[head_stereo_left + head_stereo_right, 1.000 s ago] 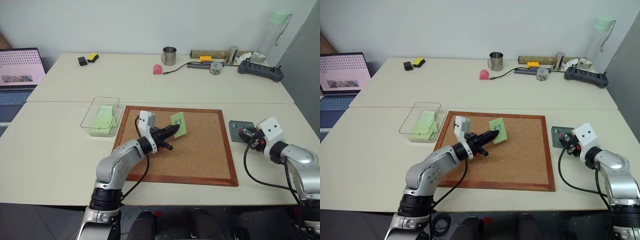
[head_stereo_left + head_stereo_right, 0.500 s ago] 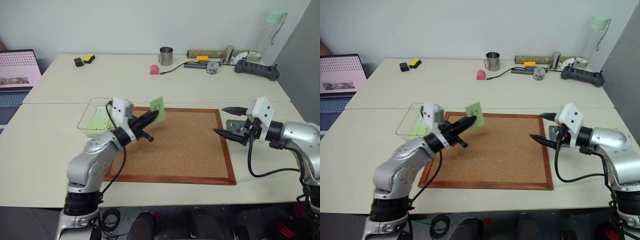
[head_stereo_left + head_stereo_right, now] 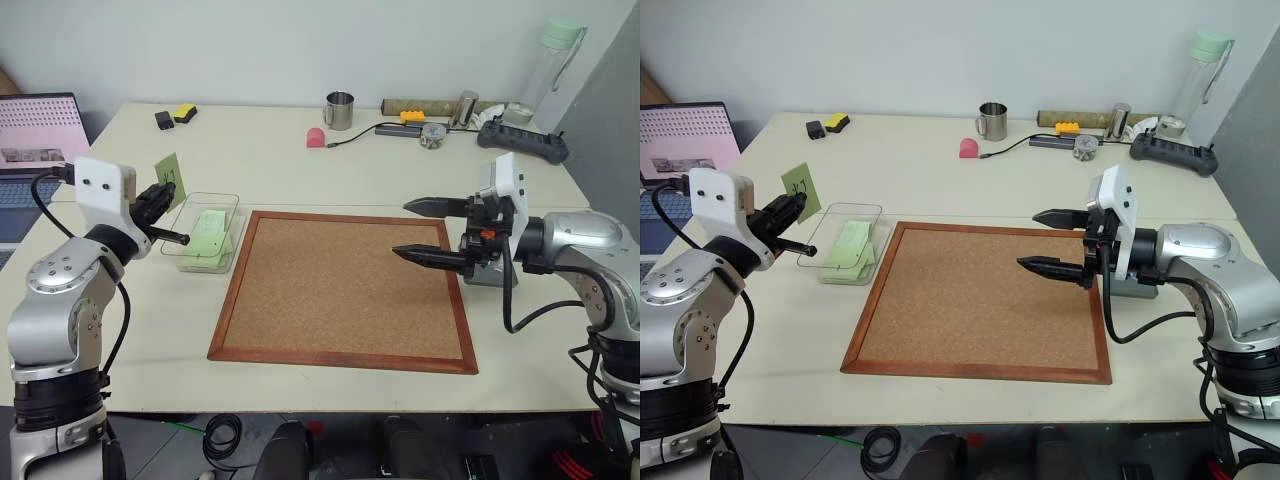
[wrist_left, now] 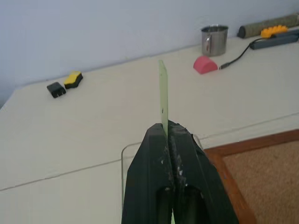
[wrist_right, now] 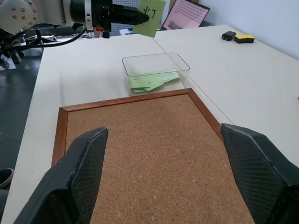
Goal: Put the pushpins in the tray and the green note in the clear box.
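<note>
The left fingers [image 3: 160, 197] pinch the green note [image 3: 169, 179] upright, left of centre, beside the clear box [image 3: 203, 232] of plain slips. The right wrist view shows its black marks; the left shows a thin edge. The right fingers [image 3: 428, 231] gape over the corkboard [image 3: 345, 290], probably hiding the gray tray [image 3: 1132, 288].

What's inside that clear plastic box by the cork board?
The clear box holds several plain green slips lying flat in a loose pile. Whatever lies beneath that pile is covered.
</note>
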You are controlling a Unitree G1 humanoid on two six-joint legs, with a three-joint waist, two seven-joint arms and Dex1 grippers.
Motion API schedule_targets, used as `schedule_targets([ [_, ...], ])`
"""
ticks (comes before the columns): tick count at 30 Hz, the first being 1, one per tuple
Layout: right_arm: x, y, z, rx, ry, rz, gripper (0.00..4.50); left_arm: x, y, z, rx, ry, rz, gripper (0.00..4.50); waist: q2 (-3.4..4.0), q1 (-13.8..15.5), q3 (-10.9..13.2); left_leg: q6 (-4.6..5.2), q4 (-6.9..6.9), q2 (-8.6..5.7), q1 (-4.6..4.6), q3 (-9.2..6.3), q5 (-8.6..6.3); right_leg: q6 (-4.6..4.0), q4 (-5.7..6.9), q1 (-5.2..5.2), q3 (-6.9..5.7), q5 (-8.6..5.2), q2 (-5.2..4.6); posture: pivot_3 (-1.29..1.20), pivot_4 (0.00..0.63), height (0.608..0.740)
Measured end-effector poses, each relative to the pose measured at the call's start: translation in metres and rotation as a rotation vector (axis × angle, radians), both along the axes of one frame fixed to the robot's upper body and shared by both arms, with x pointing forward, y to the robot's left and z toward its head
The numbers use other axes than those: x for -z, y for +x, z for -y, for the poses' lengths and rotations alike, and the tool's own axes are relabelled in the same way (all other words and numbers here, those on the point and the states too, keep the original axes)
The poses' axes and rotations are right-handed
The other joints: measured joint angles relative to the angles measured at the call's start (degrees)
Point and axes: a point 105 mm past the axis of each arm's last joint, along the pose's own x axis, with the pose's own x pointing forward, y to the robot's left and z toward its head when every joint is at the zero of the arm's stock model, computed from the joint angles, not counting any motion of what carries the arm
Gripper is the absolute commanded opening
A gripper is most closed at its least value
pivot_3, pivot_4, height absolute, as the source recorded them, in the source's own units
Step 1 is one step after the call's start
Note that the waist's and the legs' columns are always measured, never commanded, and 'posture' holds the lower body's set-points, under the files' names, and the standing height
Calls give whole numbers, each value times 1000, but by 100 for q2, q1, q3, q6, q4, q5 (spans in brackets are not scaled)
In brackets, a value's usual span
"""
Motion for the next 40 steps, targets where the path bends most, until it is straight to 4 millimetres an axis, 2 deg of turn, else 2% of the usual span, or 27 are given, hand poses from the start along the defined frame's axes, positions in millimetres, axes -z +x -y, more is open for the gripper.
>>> schedule_targets([
  [6, 1, -2, -3, -11, -5, 2, 4021, 12, 8, -2, -4, 5, -50, 1209, 0, -3, 0, 0, 0, 4, -7, 4, 0, -1, 7, -13, 3, 1, 3, 0, 150, 740],
  [20, 6, -6, 0, 9, -29, -4, 4021, 3, 9, 4, 39, 29, -41, 3871, -1, -6, 0, 0, 0, 4, -12, 5, 0, -1, 8, -17, 4, 1, 1, 0, 150, 740],
  [23, 17, -6, 16, 69, -67, -30, 4021, 3, -5, -5, 62, 71, -81, 3871, -1, -15, 0, -1, -4, 3, -17, 10, 0, -1, 9, -27, 9, 1, -1, 0, 150, 740],
  [26, 26, -6, 48, 178, -130, -39, 4021, 8, -30, -24, 110, 131, -183, 3871, 0, -20, 0, -1, -2, 4, -58, 17, 0, -2, 23, -75, 14, 1, -2, 0, 150, 740],
  [27, 26, -7, 54, 194, -145, -34, 4021, 9, -38, -23, 146, 156, -206, 3871, 0, -26, 0, -1, -1, 6, -62, 18, 0, -2, 23, -80, 14, 1, -2, 0, 150, 740],
  [30, 36, -15, 83, 247, -244, -87, 4021, 29, -70, -28, 255, 263, -360, 3871, 2, -53, -1, -1, -7, 6, -60, 21, -1, -5, 17, -78, 14, 0, -3, 0, 150, 740],
  [31, 42, -18, 95, 271, -282, -109, 4021, 34, -80, -35, 274, 283, -407, 3871, 2, -56, -1, 0, -4, 9, -67, 19, -1, -9, 15, -81, 9, -3, 0, 0, 150, 740],
  [32, 49, -20, 113, 312, -330, -147, 4021, 39, -90, -53, 256, 289, -463, 3871, 2, -58, -1, 0, -3, 10, -62, 21, 0, -14, 17, -78, 9, -6, 2, 0, 150, 740],
  [35, 54, -22, 134, 366, -369, -165, 4021, 38, -101, -77, 216, 303, -491, 3871, 2, -67, -1, 2, -1, 11, -56, 28, 0, -15, 16, -76, 4, -4, 5, 0, 150, 740],
  [40, 53, -21, 154, 407, -400, -150, 4021, 38, -104, -83, 243, 318, -493, 3871, 2, -70, -1, 5, 5, 18, -52, 37, 3, 4, 15, -73, 13, -1, 3, 0, 150, 740],
])
